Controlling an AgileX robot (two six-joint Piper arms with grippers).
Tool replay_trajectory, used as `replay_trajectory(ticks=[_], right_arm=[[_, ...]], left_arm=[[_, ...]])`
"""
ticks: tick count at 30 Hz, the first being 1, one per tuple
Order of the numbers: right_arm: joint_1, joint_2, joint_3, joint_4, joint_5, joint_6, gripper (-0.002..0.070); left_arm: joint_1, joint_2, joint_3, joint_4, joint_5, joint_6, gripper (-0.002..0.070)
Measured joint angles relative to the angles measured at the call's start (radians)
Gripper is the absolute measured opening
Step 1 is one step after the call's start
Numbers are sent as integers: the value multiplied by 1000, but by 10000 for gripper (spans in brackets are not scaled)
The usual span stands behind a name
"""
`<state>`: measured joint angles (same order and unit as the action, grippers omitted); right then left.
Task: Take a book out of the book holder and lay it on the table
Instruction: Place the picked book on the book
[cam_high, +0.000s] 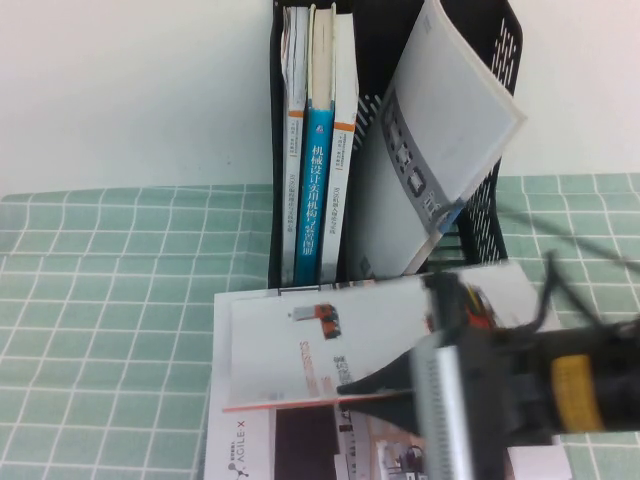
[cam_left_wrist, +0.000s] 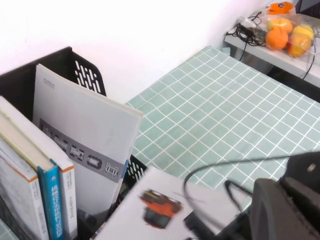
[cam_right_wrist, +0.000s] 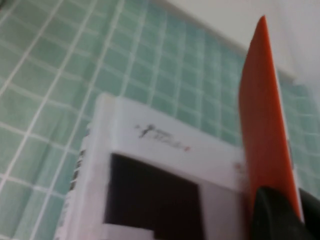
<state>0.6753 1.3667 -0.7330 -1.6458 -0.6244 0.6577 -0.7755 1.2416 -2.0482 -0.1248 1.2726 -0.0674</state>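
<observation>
The black mesh book holder (cam_high: 492, 225) stands at the back of the table with a blue book (cam_high: 318, 190) and white books upright in it. A grey booklet (cam_high: 440, 150) leans in its right part. My right gripper (cam_high: 375, 392) reaches in from the right and is shut on the edge of a white book with an orange picture (cam_high: 330, 340), held flat in front of the holder. In the right wrist view this book shows as an orange sheet (cam_right_wrist: 262, 115) between the dark fingers (cam_right_wrist: 275, 215). The left gripper is not in view.
Another white book with a dark picture (cam_high: 240, 450) lies on the green checked table under the held one; it also shows in the right wrist view (cam_right_wrist: 165, 145). A bag of oranges (cam_left_wrist: 285, 30) sits on a side table to the far right. The white wall is behind the holder.
</observation>
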Motion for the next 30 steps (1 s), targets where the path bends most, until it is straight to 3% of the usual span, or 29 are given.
replay_trajectory(ticks=[6,14,17,22,24,30], right_arm=[[42,157,0,125,87,-48,14],[42,264,-2,320,-60,-195,25],[42,283,-2,341,-91,-180,88],[42,290,-2,342,-99,-39,302],[42,293,-2,342,-106,23,356],[42,294,-2,333,-243,258,394]], left_arm=[[0,0,0,0,0,2,-3],[0,-2,0,20,0,6,-3],[0,-4,0,70,0,6,-3],[0,-23,0,170,-52,6,-3],[0,-39,3,189,-61,4,-3],[0,-177,147,118,-72,11,-3]])
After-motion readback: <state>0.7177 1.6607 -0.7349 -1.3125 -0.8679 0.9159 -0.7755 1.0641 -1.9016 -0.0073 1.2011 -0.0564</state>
